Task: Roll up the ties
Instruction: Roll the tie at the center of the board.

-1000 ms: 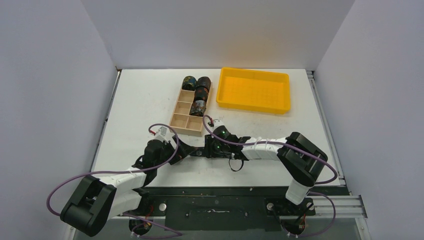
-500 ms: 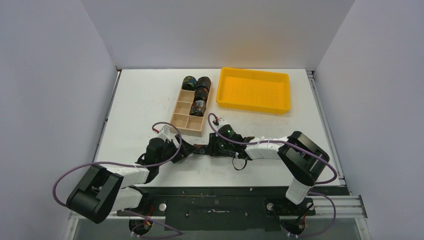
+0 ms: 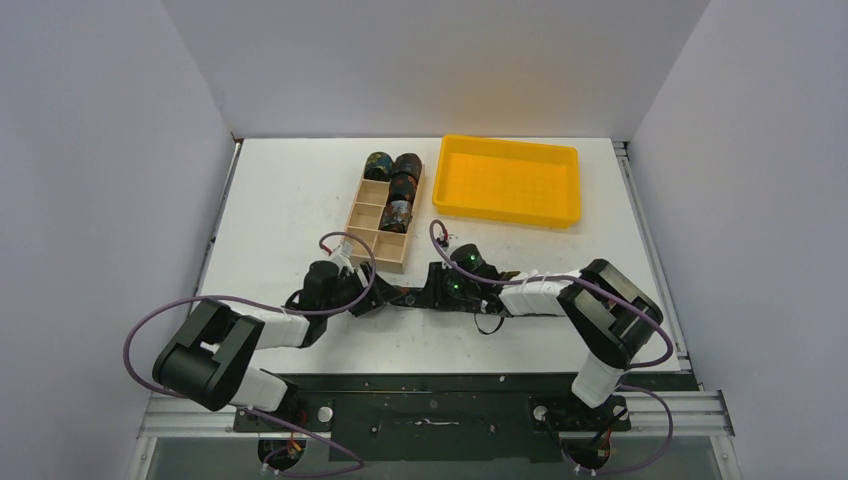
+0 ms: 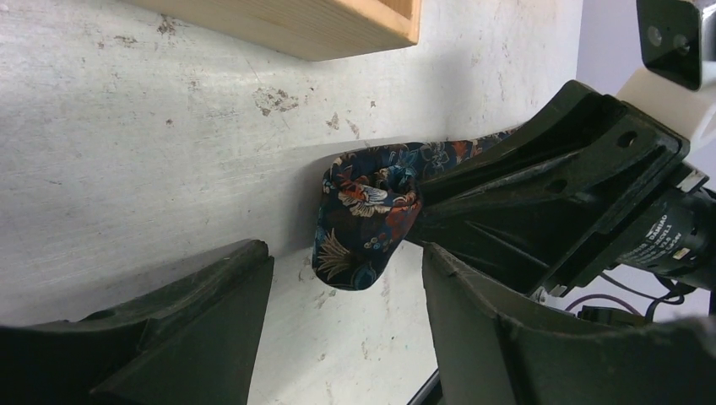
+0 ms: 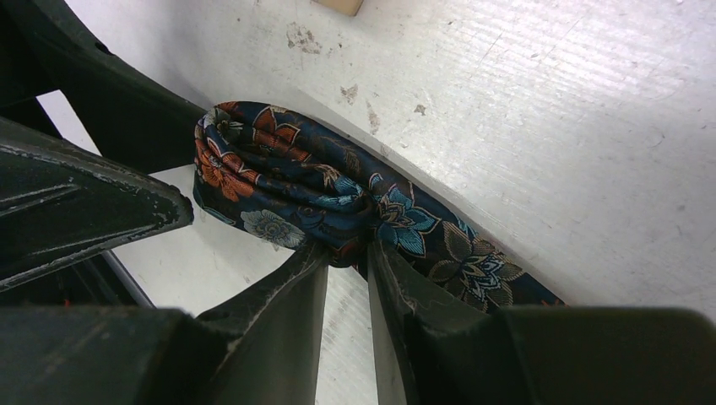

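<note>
A dark floral tie (image 5: 279, 181) lies on the white table, its end folded into a thick bundle. My right gripper (image 5: 363, 249) is shut on that bundle, pinching it between both fingers. In the left wrist view the folded end (image 4: 367, 215) sticks out of the right gripper's black fingers (image 4: 523, 194). My left gripper (image 4: 344, 257) is open, its jaws on either side of the tie's tip without touching it. In the top view the two grippers, left (image 3: 375, 297) and right (image 3: 425, 297), face each other with the tie (image 3: 403, 297) between them. The tie's remaining length is hidden under the right arm.
A light wooden compartment box (image 3: 362, 238) stands just beyond the grippers, with several rolled ties (image 3: 403, 187) in its far compartments. Its corner shows in the left wrist view (image 4: 287, 25). A yellow tray (image 3: 508, 180) sits at the back right.
Both grippers have shifted to the right and slightly away from the near edge, with the tie between them. The left arm has stretched further in towards the tie's end.
</note>
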